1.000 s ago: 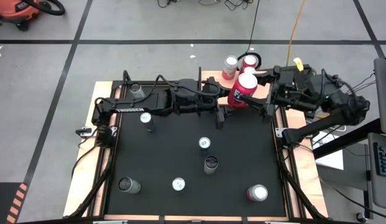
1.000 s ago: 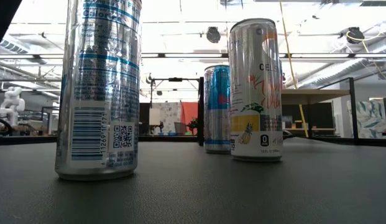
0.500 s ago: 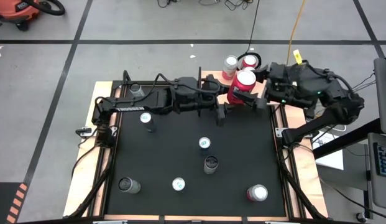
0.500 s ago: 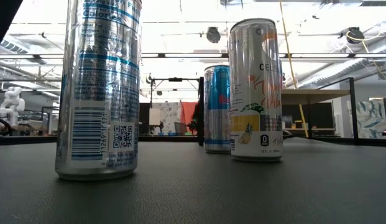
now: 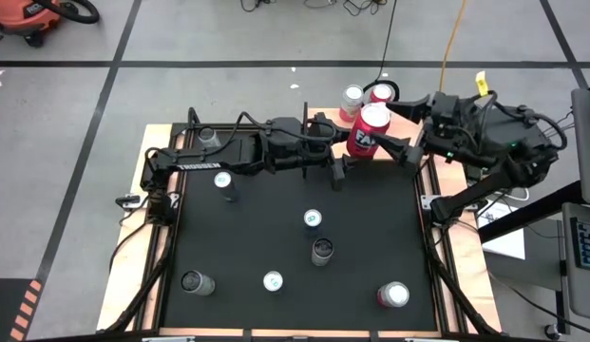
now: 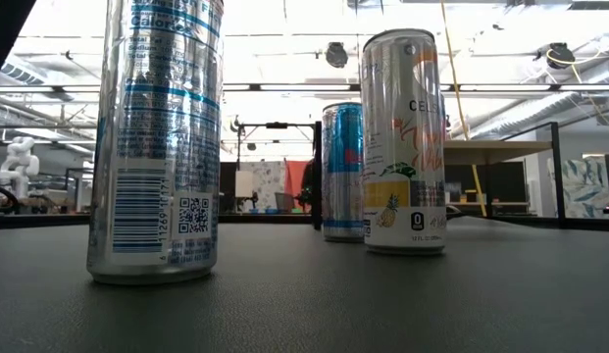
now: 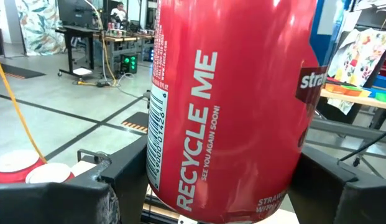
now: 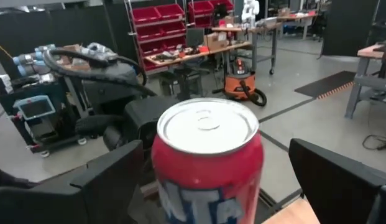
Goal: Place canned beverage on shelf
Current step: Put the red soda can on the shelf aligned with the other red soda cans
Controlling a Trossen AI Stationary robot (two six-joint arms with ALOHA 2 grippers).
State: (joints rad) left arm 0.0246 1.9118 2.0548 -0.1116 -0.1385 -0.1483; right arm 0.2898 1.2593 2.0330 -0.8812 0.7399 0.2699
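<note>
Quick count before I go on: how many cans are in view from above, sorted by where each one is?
red can in the left gripper: 1
cans on the shelf: 2
cans standing on the table: 7
Total: 10

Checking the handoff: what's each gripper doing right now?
Left gripper: shut on the tall red aluminium can.
Right gripper: open around the can, fingers apart from it.
</note>
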